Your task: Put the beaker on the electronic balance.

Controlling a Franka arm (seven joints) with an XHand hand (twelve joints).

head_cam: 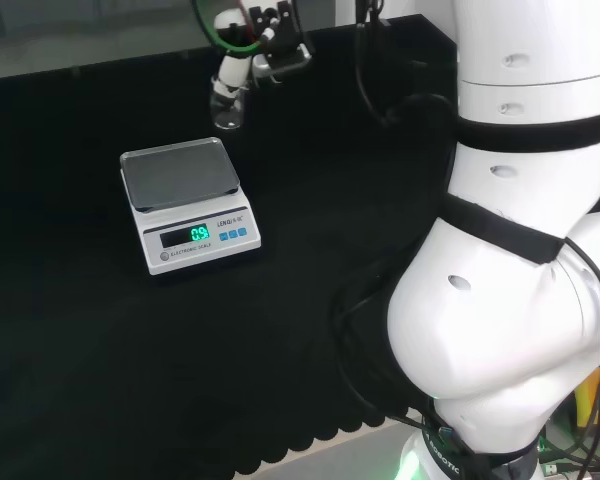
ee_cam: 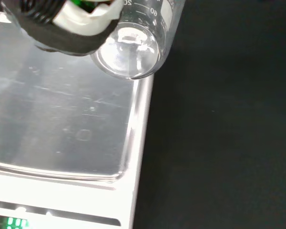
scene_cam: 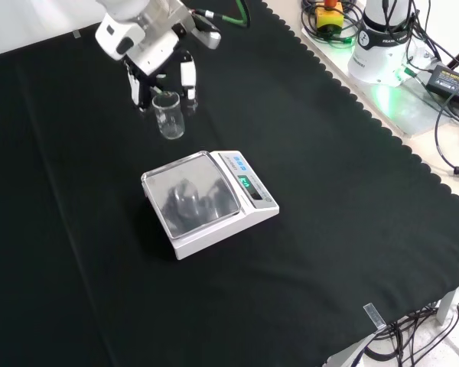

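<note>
One clear glass beaker (scene_cam: 169,116) hangs upright in the hand (scene_cam: 154,47), fingers (scene_cam: 188,79) clamped around its upper wall, raised off the black cloth (scene_cam: 352,191) in the front view. It sits just beyond the electronic balance (scene_cam: 210,200), near the steel weighing pan (scene_cam: 191,196); the wrist view shows its base (ee_cam: 128,50) over the pan's edge

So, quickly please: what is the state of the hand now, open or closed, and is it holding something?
Hand: closed around the beaker, holding it above the cloth beside the balance.
</note>
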